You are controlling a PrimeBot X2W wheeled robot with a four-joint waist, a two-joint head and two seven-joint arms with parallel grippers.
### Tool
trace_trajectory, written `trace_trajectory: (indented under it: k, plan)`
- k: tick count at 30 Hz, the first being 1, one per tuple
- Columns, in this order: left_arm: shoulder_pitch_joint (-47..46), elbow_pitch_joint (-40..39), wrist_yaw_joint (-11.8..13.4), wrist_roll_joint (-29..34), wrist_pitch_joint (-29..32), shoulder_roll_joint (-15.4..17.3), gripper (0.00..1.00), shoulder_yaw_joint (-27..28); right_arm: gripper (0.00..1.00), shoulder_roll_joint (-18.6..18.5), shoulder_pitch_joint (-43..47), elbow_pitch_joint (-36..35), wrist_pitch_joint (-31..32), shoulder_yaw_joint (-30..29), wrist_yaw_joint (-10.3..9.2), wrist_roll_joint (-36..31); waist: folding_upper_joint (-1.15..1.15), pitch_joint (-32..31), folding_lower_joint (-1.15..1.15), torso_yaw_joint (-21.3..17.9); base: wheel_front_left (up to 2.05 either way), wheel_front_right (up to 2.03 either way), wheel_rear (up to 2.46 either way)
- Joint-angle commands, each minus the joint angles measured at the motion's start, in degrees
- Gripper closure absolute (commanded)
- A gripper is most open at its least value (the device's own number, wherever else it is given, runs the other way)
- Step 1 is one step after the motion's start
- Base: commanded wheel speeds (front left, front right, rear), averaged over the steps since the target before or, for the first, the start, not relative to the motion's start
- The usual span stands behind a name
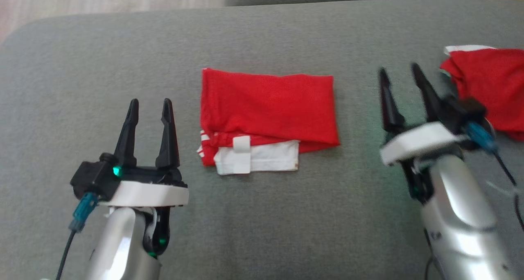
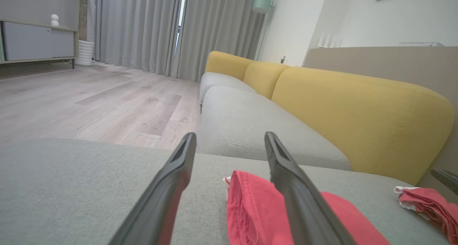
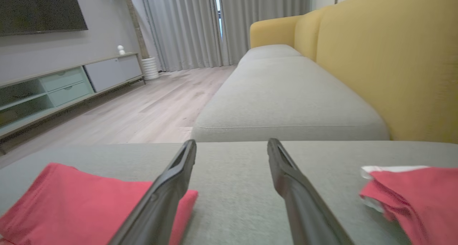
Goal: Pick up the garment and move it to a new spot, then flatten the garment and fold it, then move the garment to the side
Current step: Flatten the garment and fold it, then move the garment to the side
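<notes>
A red garment (image 1: 268, 104) lies folded into a rectangle on the grey cushion (image 1: 262, 38), its white waistband along the near edge. My left gripper (image 1: 150, 102) stands open just left of it, nothing between its fingers; in the left wrist view the garment (image 2: 250, 205) lies partly behind the right finger of that gripper (image 2: 230, 134). My right gripper (image 1: 399, 68) is open to the garment's right, above bare cushion. In the right wrist view the garment (image 3: 71, 198) lies at the lower left of the open gripper (image 3: 232, 141).
A second red and white garment (image 1: 491, 83) lies crumpled at the cushion's far right, beside the right gripper; it also appears as a red heap (image 3: 411, 187) (image 2: 425, 202). Yellow backrests (image 2: 357, 112) line the sofa. Wooden floor (image 1: 82, 1) lies beyond the cushion's far left edge.
</notes>
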Motion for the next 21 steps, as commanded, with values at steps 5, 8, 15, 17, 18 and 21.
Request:
trace_trajectory:
  k: [5, 8, 15, 17, 18, 21]
  plan:
    - [-0.8, -2.7, -0.1, 2.2, -0.3, 0.4, 0.0, 3.3, 0.0, 1.3, 4.9, -9.4, -0.5, -2.6, -0.04, -1.0, 0.0, 0.1, 0.0, -2.1, 0.0, 0.0, 0.0]
    - [0.3, -2.7, -0.1, 2.9, -0.3, 0.4, 0.0, 4.2, 0.0, 1.3, 8.3, -12.3, -0.5, -3.4, -0.04, 1.0, 0.0, 0.0, 0.0, -2.7, 0.0, 0.0, 0.0]
    - [1.8, -2.8, -0.1, 3.3, -0.3, 0.4, 0.0, 4.3, 0.0, 1.4, 12.4, -14.4, -0.5, -5.4, -0.04, 1.8, 0.0, -0.2, 0.0, -2.4, 0.0, 0.0, 0.0]
    - [1.8, -2.8, -0.1, 3.4, -0.3, 0.4, 0.0, 4.0, 0.0, 1.4, 12.5, -14.5, -0.5, -5.5, -0.04, 1.5, 0.0, -0.3, 0.0, -2.1, 0.0, 0.0, 0.0]
    - [1.8, -2.8, -0.1, 3.4, -0.3, 0.4, 0.0, 4.0, 0.0, 1.4, 12.5, -14.5, -0.5, -5.5, -0.04, 1.5, 0.0, -0.3, 0.0, -2.1, 0.0, 0.0, 0.0]
    - [1.5, -2.6, -0.2, 3.2, -0.3, 0.4, 0.0, 3.3, 0.0, 1.4, 12.3, -14.8, -0.5, -5.6, -0.04, 0.9, 0.0, -0.1, 0.0, -1.2, 0.0, 0.0, 0.0]
